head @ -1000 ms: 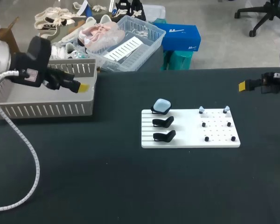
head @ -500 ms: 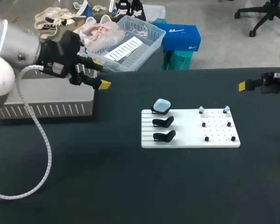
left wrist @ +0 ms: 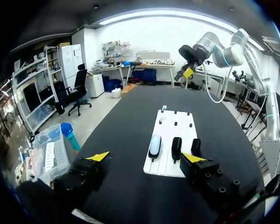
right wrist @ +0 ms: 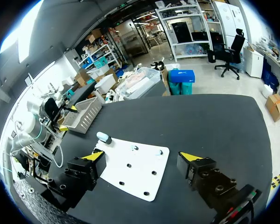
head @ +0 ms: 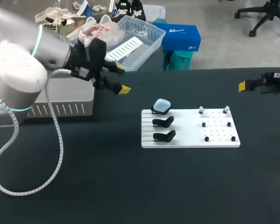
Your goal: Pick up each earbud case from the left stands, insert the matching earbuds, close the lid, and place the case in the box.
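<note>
Earbud case (head: 161, 105) ahead of the left tool (head: 122, 79), well apart (tool spread wide)

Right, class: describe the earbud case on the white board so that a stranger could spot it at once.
On the black table lies a white board. At its left end three black stands form a column. The earbud case sits on the farthest stand: pale blue and rounded, while the two nearer stands are empty.
</note>
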